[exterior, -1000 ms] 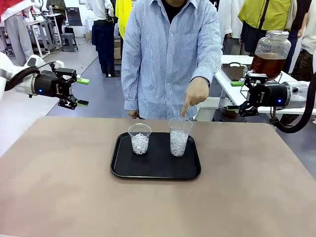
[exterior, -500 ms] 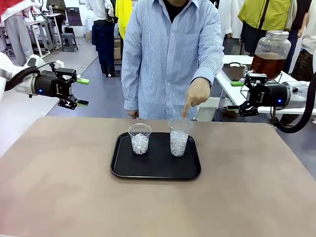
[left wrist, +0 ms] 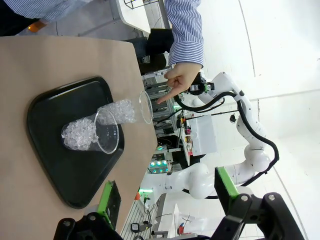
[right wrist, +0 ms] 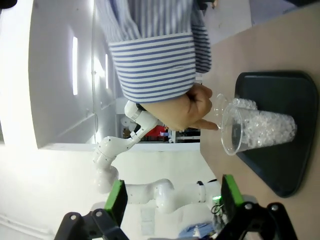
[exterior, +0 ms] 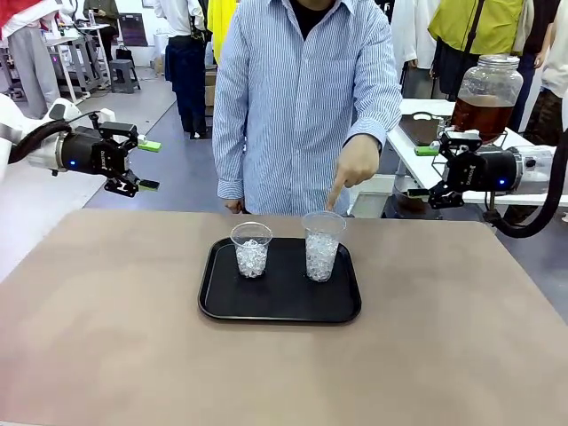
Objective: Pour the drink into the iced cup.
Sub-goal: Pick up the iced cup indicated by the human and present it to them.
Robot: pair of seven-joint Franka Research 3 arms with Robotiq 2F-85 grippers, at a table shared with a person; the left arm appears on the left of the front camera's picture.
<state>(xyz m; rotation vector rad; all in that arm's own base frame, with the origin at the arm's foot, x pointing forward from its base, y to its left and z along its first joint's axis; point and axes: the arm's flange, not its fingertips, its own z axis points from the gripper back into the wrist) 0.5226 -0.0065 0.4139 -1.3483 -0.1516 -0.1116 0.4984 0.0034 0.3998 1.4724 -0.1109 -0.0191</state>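
Observation:
Two clear plastic cups of ice stand on a black tray (exterior: 217, 297) at mid-table: a shorter cup (exterior: 251, 249) on the left and a taller cup (exterior: 322, 245) on the right. The person's hand (exterior: 353, 169) points a finger down at the taller cup's rim. An amber-brown drink fills a big glass jar (exterior: 485, 96) on a white side table at the back right. My left gripper (exterior: 148, 166) hovers open and empty off the table's far left. My right gripper (exterior: 422, 171) hangs open and empty at the far right, in front of the jar. The wrist views show the taller cup (left wrist: 127, 110) (right wrist: 260, 129) and the pointing hand (left wrist: 182, 80) (right wrist: 185, 107).
The brown tabletop (exterior: 106, 337) is bare around the tray. The person in a striped shirt (exterior: 302, 98) stands at the far edge, behind the tray. The white side table (exterior: 426, 146) stands behind my right gripper.
The person's body has shifted slightly, while the pointing finger stays at the taller cup. Neither arm has moved.

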